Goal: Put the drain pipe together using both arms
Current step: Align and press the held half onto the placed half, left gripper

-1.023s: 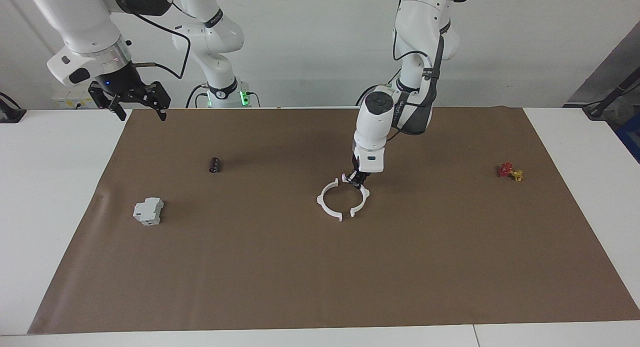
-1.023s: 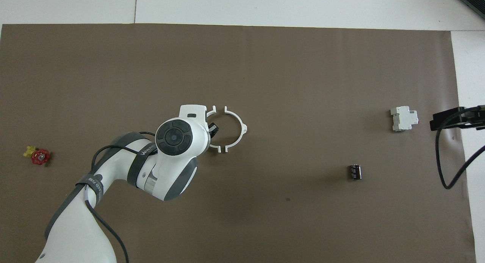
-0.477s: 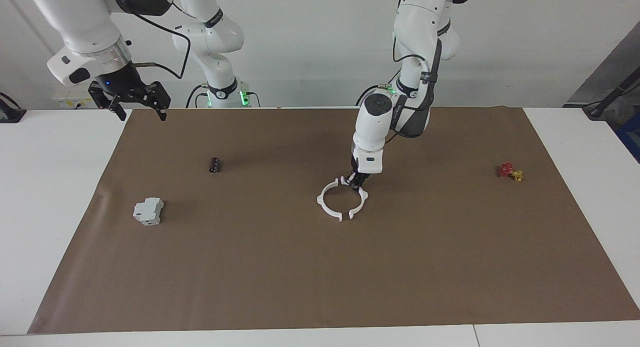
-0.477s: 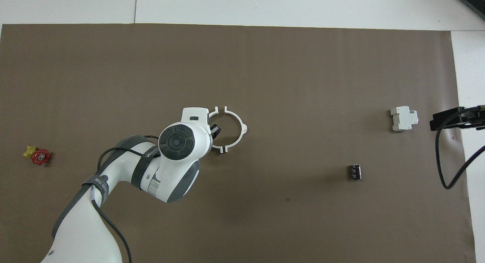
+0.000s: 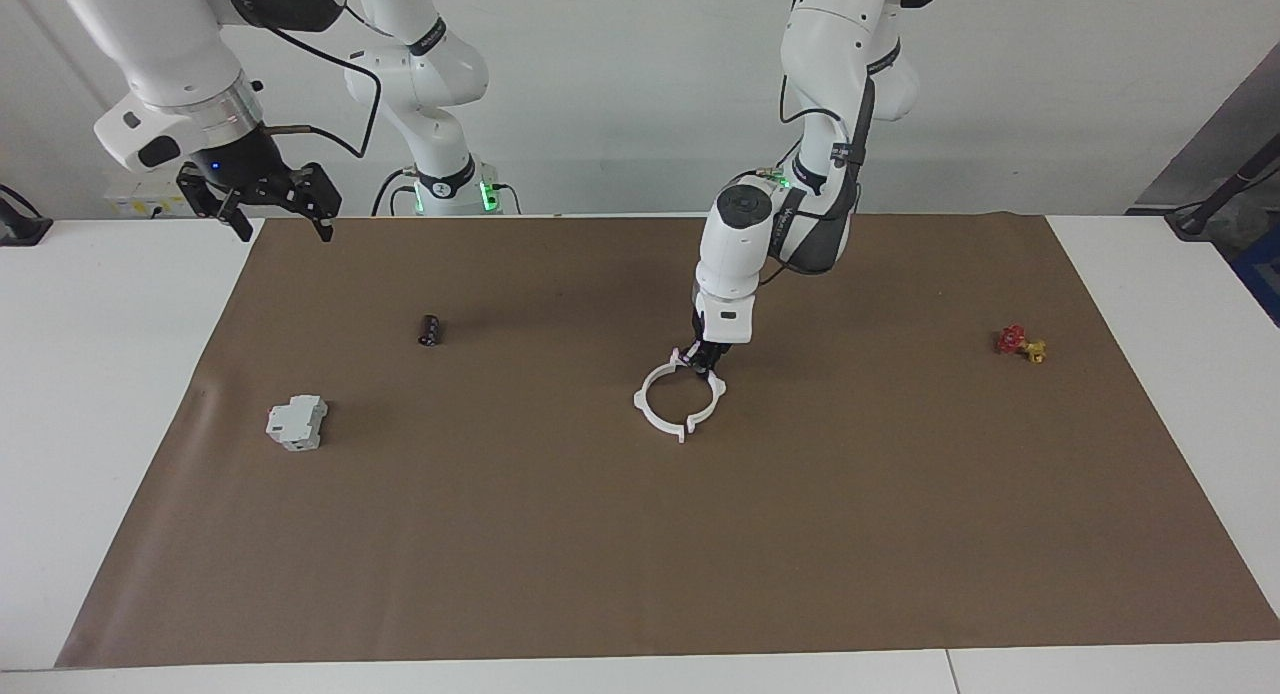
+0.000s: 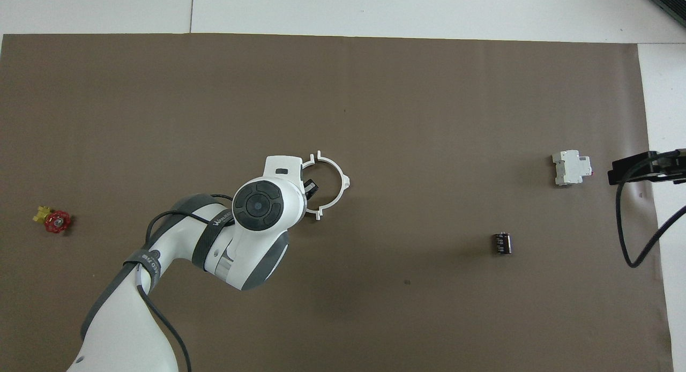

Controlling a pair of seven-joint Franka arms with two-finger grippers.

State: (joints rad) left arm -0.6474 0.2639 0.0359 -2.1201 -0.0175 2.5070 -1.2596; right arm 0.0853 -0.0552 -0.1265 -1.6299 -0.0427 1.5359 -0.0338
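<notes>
The drain pipe lies mid-mat as two thin white half-rings. One half-ring (image 5: 641,405) (image 6: 337,168) rests free toward the right arm's end. My left gripper (image 5: 705,360) (image 6: 310,188) reaches down and is shut on the other half-ring (image 5: 714,401) (image 6: 309,159), near its end closer to the robots. The end tabs of both halves meet at the end closer to the robots, but a small gap remains at the far end. In the overhead view the left wrist hides most of the held half. My right gripper (image 5: 272,212) (image 6: 616,173) waits open in the air over the mat's edge at the right arm's end.
A grey-white boxy block (image 5: 297,421) (image 6: 572,168) and a small black cylinder (image 5: 429,330) (image 6: 501,243) lie toward the right arm's end. A red-and-yellow valve (image 5: 1020,343) (image 6: 52,220) sits toward the left arm's end. A brown mat (image 5: 640,554) covers the white table.
My left gripper slid its half-ring toward the right arm's end. The gaps between the two halves narrowed, but the far tabs are still slightly apart. The right arm has not moved.
</notes>
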